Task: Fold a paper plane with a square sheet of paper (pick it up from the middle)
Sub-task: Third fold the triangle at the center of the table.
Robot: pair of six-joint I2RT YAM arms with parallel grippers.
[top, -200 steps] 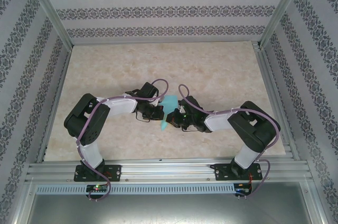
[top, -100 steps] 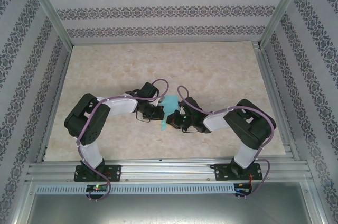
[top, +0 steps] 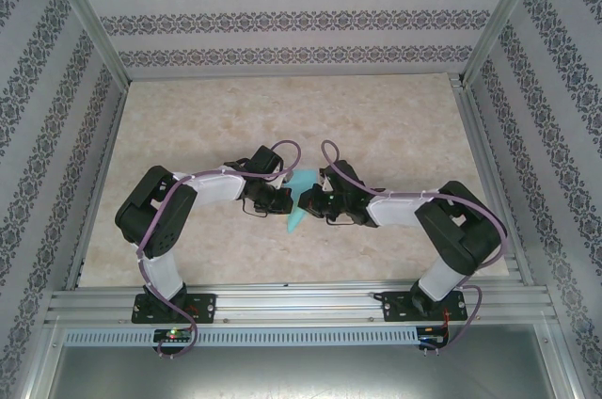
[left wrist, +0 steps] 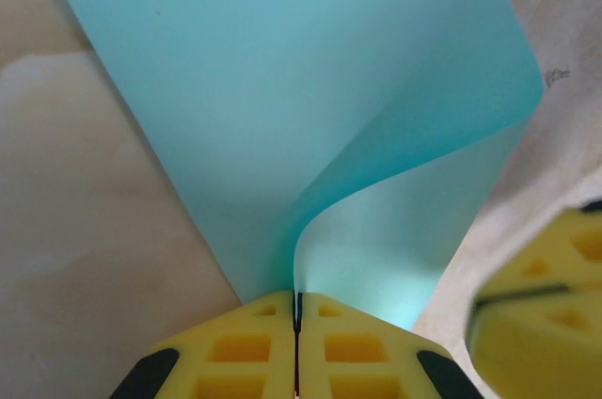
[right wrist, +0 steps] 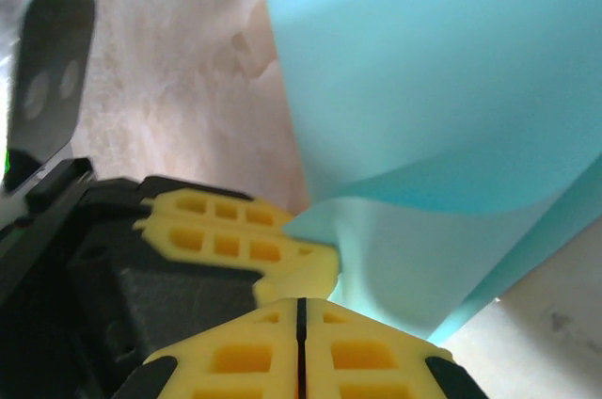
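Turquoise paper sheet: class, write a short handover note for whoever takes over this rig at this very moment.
Left tool: shut on the turquoise paper sheet.
Right tool: shut, beside the sheet; its grip is unclear.
Sheet: over the middle of the table, between both tools, curled over itself.
Done: sheet gripped and bent over.
Left: crease it, make all plane folds.

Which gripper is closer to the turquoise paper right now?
Left. The left gripper is clamped on an edge of the turquoise paper; the right gripper is shut just beside its curled flap.
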